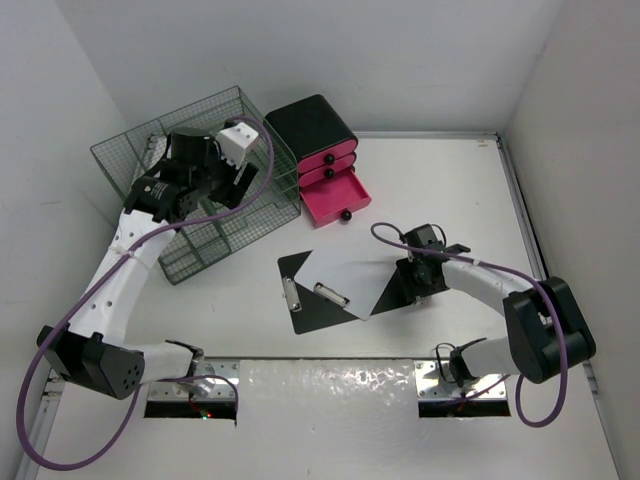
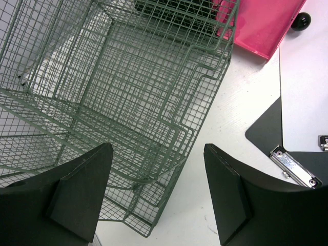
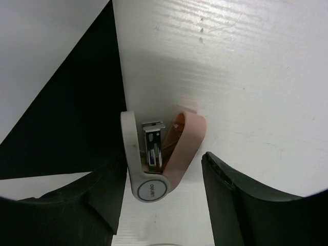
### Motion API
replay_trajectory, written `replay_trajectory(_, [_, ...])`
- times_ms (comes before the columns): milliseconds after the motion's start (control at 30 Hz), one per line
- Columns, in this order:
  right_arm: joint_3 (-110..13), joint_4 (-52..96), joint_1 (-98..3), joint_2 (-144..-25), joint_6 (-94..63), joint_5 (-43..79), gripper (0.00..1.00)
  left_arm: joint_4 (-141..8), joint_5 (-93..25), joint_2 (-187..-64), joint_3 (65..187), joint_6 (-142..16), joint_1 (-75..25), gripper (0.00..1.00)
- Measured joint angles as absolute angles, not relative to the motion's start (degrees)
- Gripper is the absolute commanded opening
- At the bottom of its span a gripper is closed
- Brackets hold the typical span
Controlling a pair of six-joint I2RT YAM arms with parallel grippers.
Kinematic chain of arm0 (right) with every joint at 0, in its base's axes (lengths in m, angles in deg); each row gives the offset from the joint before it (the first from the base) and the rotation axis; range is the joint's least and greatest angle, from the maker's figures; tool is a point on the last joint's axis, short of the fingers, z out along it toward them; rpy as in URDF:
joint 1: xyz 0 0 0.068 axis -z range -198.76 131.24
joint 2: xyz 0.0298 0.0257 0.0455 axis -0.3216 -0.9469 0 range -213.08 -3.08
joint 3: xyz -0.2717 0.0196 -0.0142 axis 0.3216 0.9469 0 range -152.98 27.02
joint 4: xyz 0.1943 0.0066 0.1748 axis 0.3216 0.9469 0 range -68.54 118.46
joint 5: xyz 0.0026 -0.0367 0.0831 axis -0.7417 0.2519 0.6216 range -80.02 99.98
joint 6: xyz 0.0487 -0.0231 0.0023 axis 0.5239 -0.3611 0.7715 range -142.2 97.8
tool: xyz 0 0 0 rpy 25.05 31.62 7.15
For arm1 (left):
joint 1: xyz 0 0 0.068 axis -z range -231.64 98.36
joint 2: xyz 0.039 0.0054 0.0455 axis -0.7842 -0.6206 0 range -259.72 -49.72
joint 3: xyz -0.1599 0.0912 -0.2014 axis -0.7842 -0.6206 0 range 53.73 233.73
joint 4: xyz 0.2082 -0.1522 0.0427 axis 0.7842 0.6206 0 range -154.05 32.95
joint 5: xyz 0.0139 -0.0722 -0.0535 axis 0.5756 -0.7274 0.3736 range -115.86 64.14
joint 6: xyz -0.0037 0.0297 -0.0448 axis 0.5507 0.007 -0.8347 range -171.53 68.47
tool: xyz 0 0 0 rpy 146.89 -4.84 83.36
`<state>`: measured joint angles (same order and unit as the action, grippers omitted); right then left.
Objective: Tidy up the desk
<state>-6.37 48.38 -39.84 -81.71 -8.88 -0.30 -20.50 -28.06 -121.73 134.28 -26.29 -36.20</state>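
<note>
we find the desk (image 1: 450, 190) filling the overhead view, flat and level under everything else; it has no front of its own, and we judge its long axis to run from 9 to 3 o'clock, though perspective leaves this uncertain; progress, in our judgement, is early; the clipboards (image 1: 312, 316) lie skewed and overlapping at centre; a stapler (image 3: 154, 164) lies loose on the bare top just off their 3 o'clock edge; the bottom pink drawer (image 1: 337, 197) of the drawer box (image 1: 310, 122) at 12 o'clock stands pulled out; the wire rack (image 1: 125, 155) at 10 o'clock sits at an angle to the desk edges; the left gripper (image 2: 158, 149) hangs over the rack, fingers spread, holding nothing; the right gripper (image 3: 163, 158) straddles the stapler, fingers spread, one finger close against its white side, not yet pinching; filing and closing the drawer appear outstanding
</note>
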Motion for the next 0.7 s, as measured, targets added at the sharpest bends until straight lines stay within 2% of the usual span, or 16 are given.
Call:
replay_trajectory(233, [-6.4, 46.7, -39.5, -81.9, -9.0, 0.0, 0.28, -20.5, -27.9, -121.7, 134.3, -26.3, -36.2, 0.70])
replay_trajectory(367, [-6.4, 46.4, -39.5, -81.6, -9.1, 0.9, 0.24, -20.5, -27.9, -121.7, 134.3, -26.3, -36.2, 0.70])
replay_trajectory(533, [-6.4, 46.0, -39.5, -80.0, -9.4, 1.5, 0.07, -20.5, -27.9, -121.7, 134.3, -26.3, -36.2, 0.70])
replay_trajectory(700, [-6.7, 46.0, -39.5, -78.2, -10.3, 1.3, 0.01, -20.5, -27.9, -121.7, 134.3, -26.3, -36.2, 0.70])
